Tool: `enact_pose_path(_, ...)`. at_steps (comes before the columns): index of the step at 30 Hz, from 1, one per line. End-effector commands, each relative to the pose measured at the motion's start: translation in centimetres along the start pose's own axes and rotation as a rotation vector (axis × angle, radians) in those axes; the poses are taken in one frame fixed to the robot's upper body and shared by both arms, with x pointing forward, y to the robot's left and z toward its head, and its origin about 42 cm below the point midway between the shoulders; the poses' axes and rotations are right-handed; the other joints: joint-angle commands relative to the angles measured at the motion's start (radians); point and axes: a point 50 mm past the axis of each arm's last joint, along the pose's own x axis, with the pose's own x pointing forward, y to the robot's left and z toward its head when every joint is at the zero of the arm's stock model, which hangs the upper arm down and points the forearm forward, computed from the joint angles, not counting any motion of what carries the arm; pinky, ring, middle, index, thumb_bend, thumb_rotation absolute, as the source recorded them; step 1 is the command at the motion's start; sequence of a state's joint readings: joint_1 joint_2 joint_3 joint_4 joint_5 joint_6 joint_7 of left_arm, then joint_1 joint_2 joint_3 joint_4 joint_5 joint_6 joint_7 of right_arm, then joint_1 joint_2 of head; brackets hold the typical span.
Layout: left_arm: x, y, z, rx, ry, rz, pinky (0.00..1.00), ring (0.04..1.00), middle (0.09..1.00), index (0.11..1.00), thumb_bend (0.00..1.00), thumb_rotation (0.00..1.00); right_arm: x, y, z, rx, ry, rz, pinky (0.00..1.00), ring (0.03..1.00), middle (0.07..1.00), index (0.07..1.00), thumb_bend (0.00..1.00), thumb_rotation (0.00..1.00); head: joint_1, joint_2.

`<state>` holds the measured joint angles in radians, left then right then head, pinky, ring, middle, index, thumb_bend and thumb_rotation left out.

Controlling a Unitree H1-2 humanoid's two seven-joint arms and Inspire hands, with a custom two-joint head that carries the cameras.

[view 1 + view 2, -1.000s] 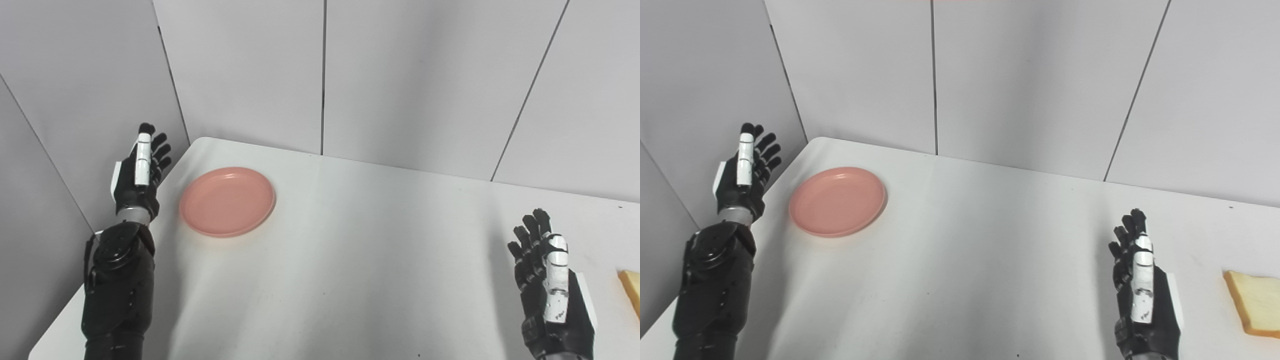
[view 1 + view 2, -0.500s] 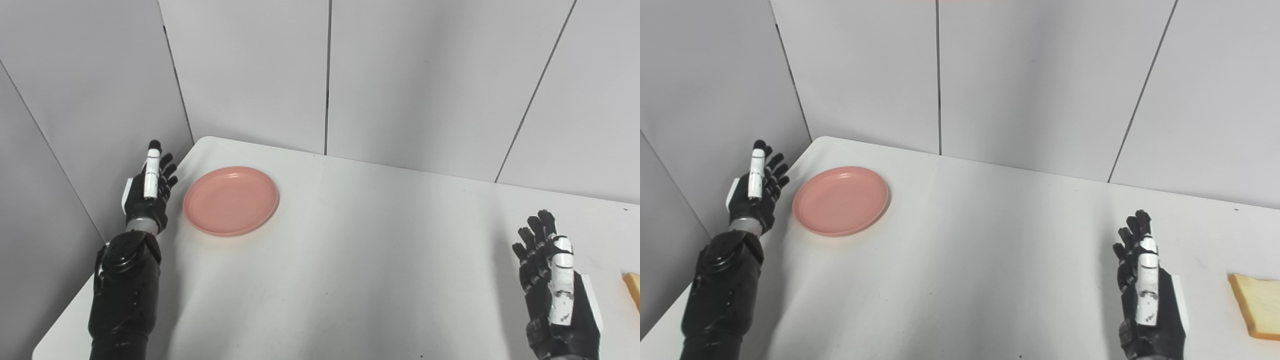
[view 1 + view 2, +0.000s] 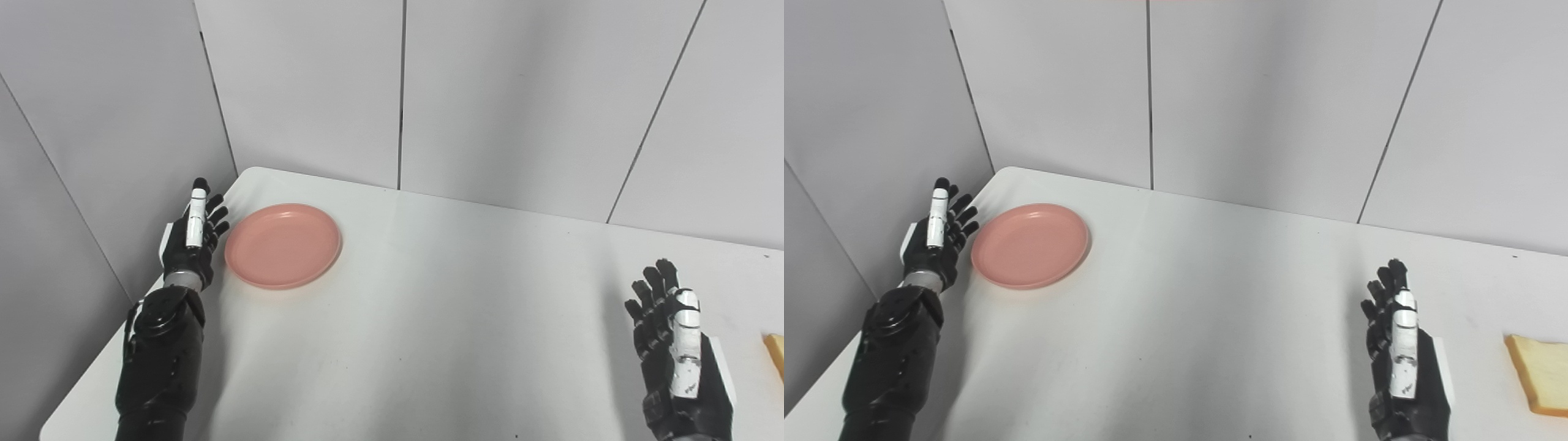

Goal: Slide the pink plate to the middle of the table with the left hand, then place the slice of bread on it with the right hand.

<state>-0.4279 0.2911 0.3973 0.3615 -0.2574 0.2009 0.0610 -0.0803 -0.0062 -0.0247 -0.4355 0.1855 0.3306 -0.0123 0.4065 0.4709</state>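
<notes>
The pink plate (image 3: 282, 245) lies flat near the table's far left corner. My left hand (image 3: 193, 234) stands open and edge-on just left of the plate's rim, fingers pointing away from me; whether it touches the rim I cannot tell. At the right edge of the table lies the slice of bread (image 3: 1540, 374), cut off in the left eye view. My right hand (image 3: 1401, 357) is open over the table at the lower right, a short way left of the bread and holding nothing.
The white table (image 3: 429, 318) has a rounded far left corner close to the grey wall panels (image 3: 306, 86). Its left edge runs just beside my left forearm (image 3: 160, 361).
My left hand has come down and rightward, from beside the wall to right next to the plate's left rim. The camera shifted slightly early on. Plate, bread and right hand stay put.
</notes>
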Motion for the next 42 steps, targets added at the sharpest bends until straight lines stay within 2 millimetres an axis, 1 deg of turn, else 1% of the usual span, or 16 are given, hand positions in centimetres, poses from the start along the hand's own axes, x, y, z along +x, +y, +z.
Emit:
enact_pose_path(1, 0.7, -0.8, 2.2, 0.006, -0.093, -0.011, 0.91, 0.909, 0.909, 0.917, 0.77, 0.88, 0.5, 0.5, 1.8, 0.002, -0.071, 0.029, 1.00, 1.000, 1.000, 1.000, 0.42, 1.00, -0.003, 0.001)
enact_pose_path(4, 0.5, -1.3, 2.0, 0.019, -0.094, -0.017, 0.91, 0.911, 0.909, 0.912, 0.75, 0.89, 0.5, 0.6, 1.8, -0.001, -0.071, 0.027, 1.00, 1.000, 1.000, 1.000, 0.41, 1.00, -0.005, 0.000)
enact_pose_path(8, 0.2, -2.1, 1.4, 0.029, -0.086, -0.025, 0.91, 0.910, 0.905, 0.904, 0.76, 0.88, 0.5, 0.6, 1.9, -0.013, -0.073, 0.027, 1.00, 1.000, 1.000, 1.000, 0.40, 1.00, -0.007, 0.001)
enact_pose_path(12, 0.0, -3.0, 0.6, 0.048, -0.072, -0.070, 0.92, 0.927, 0.921, 0.922, 0.75, 0.91, 0.5, 0.6, 1.9, -0.007, -0.074, 0.025, 1.00, 1.000, 1.000, 1.000, 0.41, 1.00, -0.008, 0.009)
enact_pose_path(16, 0.0, -3.5, -0.1, 0.036, -0.042, -0.099, 0.94, 0.933, 0.928, 0.936, 0.77, 0.90, 0.4, 0.6, 2.0, -0.019, -0.074, 0.020, 1.00, 1.000, 1.000, 1.000, 0.41, 1.00, -0.010, 0.012)
enact_pose_path(18, -0.1, -3.8, -0.3, 0.024, -0.025, -0.114, 0.94, 0.935, 0.930, 0.939, 0.76, 0.90, 0.4, 0.6, 2.0, -0.021, -0.074, 0.020, 1.00, 1.000, 1.000, 1.000, 0.42, 1.00, -0.013, 0.013)
enact_pose_path(21, -0.3, -4.2, -0.6, 0.009, -0.016, -0.136, 0.97, 0.957, 0.949, 0.956, 0.73, 0.91, 0.5, 0.5, 2.0, -0.016, -0.074, 0.022, 1.00, 1.000, 1.000, 1.000, 0.42, 1.00, -0.017, 0.015)
enact_pose_path(25, -0.4, -4.9, -1.1, 0.040, 0.013, -0.166, 0.95, 0.951, 0.949, 0.959, 0.73, 0.93, 0.5, 0.5, 2.0, -0.015, -0.073, 0.021, 1.00, 1.000, 1.000, 1.000, 0.42, 1.00, -0.027, 0.019)
enact_pose_path(26, -0.4, -5.1, -1.2, 0.048, 0.016, -0.171, 0.93, 0.940, 0.938, 0.947, 0.76, 0.91, 0.5, 0.5, 1.9, -0.014, -0.074, 0.019, 1.00, 1.000, 1.000, 1.000, 0.42, 1.00, -0.027, 0.019)
enact_pose_path(27, -0.5, -5.4, -1.4, 0.062, 0.015, -0.183, 0.93, 0.936, 0.934, 0.942, 0.77, 0.90, 0.5, 0.6, 2.0, -0.016, -0.072, 0.017, 1.00, 1.000, 1.000, 1.000, 0.42, 1.00, -0.031, 0.021)
enact_pose_path(29, -0.5, -5.7, -1.9, 0.082, 0.013, -0.208, 0.94, 0.936, 0.936, 0.940, 0.80, 0.91, 0.4, 0.6, 2.0, -0.020, -0.070, 0.015, 1.00, 1.000, 1.000, 1.000, 0.42, 1.00, -0.038, 0.022)
enact_pose_path(32, -0.8, -6.7, -2.4, 0.091, 0.014, -0.245, 0.95, 0.940, 0.934, 0.938, 0.81, 0.91, 0.3, 0.7, 1.9, -0.027, -0.071, 0.012, 1.00, 1.000, 1.000, 1.000, 0.42, 1.00, -0.049, 0.026)
enact_pose_path(34, -0.9, -7.1, -2.6, 0.093, 0.012, -0.261, 0.94, 0.935, 0.934, 0.931, 0.79, 0.92, 0.3, 0.7, 1.8, -0.030, -0.070, 0.011, 1.00, 1.000, 1.000, 1.000, 0.44, 1.00, -0.051, 0.026)
enact_pose_path(38, -1.4, -9.0, -2.8, 0.106, 0.025, -0.303, 0.91, 0.913, 0.911, 0.912, 0.79, 0.91, 0.3, 0.6, 1.5, -0.017, -0.073, 0.019, 1.00, 1.000, 1.000, 1.000, 0.45, 1.00, -0.071, 0.030)
enact_pose_path(39, -1.5, -9.2, -2.8, 0.107, 0.025, -0.307, 0.91, 0.912, 0.909, 0.911, 0.79, 0.90, 0.3, 0.7, 1.5, -0.015, -0.073, 0.021, 1.00, 1.000, 1.000, 1.000, 0.45, 1.00, -0.075, 0.031)
enact_pose_path(42, -2.1, -10.8, -2.9, 0.105, 0.039, -0.344, 0.92, 0.915, 0.911, 0.913, 0.80, 0.89, 0.3, 0.7, 1.4, -0.025, -0.068, 0.017, 1.00, 1.000, 1.000, 1.000, 0.45, 1.00, -0.090, 0.033)
